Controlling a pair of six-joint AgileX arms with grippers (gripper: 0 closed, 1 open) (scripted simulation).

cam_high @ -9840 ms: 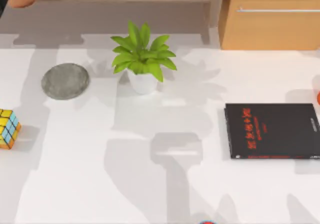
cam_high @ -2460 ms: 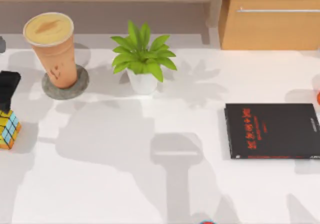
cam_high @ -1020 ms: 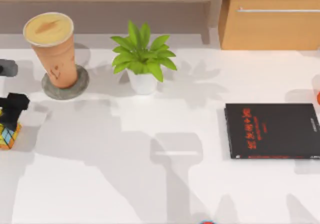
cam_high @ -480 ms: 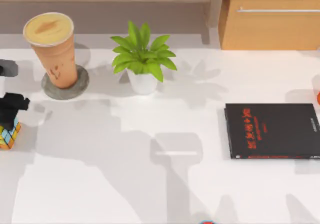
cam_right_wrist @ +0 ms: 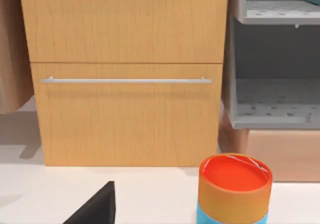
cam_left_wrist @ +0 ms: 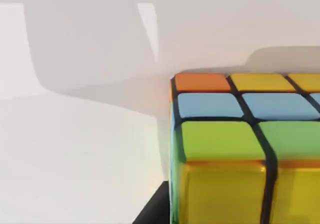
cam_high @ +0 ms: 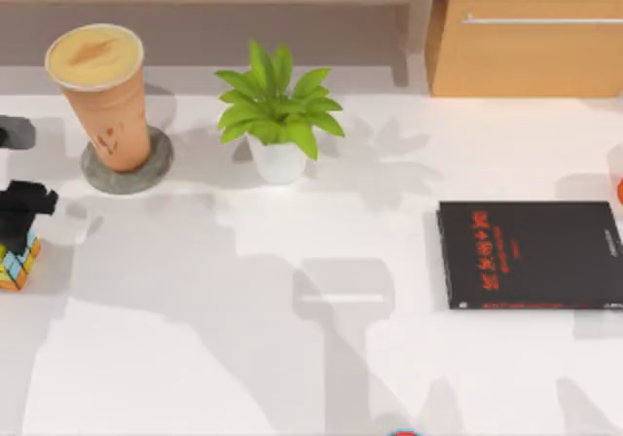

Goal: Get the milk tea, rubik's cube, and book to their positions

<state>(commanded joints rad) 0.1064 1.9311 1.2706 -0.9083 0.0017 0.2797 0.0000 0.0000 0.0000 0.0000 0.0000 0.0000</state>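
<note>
Near edge of the surface (cam_high: pixel 292 358): nothing moved. At its left edge, your left claw (cam_high: pixel 21 217) has dropped onto the rubik's cube (cam_high: pixel 18 261) within the last second; cube unmoved, close under the wrist camera. Released or clenched: cannot tell. Judged: grasp step under way. Farther back, milk tea (cam_high: pixel 102 95) now stands upright on the grey coaster (cam_high: pixel 156 168), so that item looks done. Black book (cam_high: pixel 531 254) unmoved at right.

The tall tapered orange-tan milk tea cup (cam_high: pixel 100 95) stands on the round grey stone coaster (cam_high: pixel 127 168) at far left. Right of it sits the white-potted green plant (cam_high: pixel 277 115). Nearer, at the left edge, lies the small multicoloured rubik's cube (cam_high: pixel 18 261); the thin black book (cam_high: pixel 531 254) lies far right, before the wooden drawer cabinet (cam_high: pixel 531 32).
</note>
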